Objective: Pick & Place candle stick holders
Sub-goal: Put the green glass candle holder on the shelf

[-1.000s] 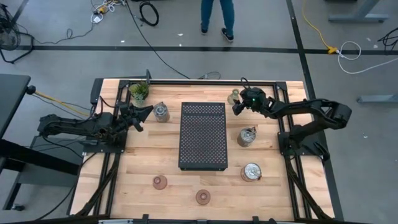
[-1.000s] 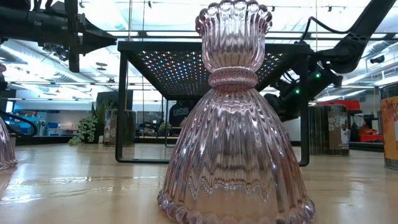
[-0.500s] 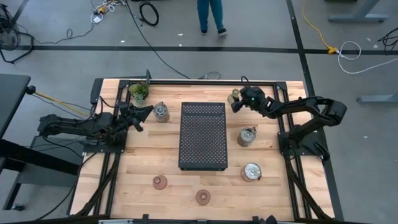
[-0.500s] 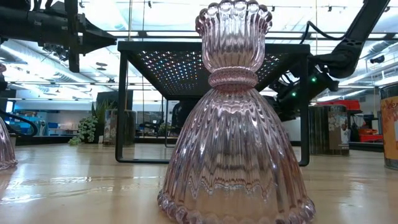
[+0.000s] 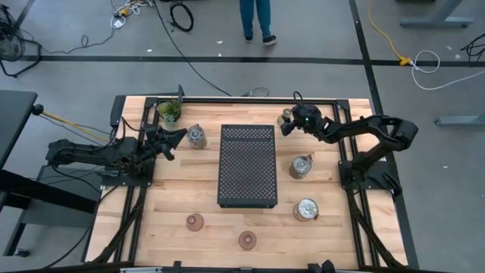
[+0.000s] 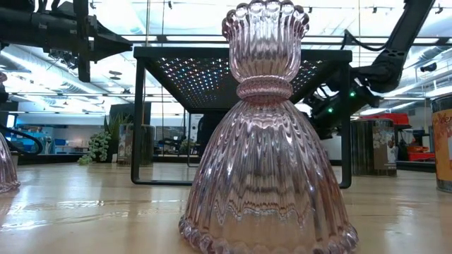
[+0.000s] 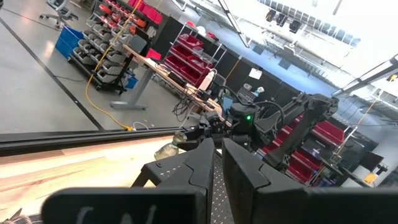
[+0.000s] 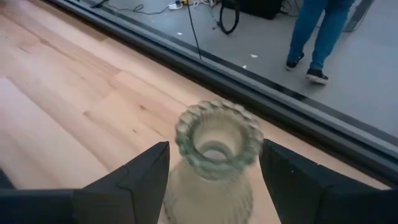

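Candle stick holders sit scattered across the wooden table, and the pale green one stands upright at the far right edge, between the spread fingers of the right gripper; whether the pads touch the glass cannot be told. Its ruffled cup holds nothing visible. Nearer along the right side stand two silvery metal cans. The black perforated tray occupies the table's middle, with nothing resting on it. Across it, the left gripper, its fingers pressed together, hangs just beside a third silvery can, with a small potted plant behind. Two pinkish-brown holders stand at the near edge, one filling the low view. A person's legs show on the floor beyond the table.
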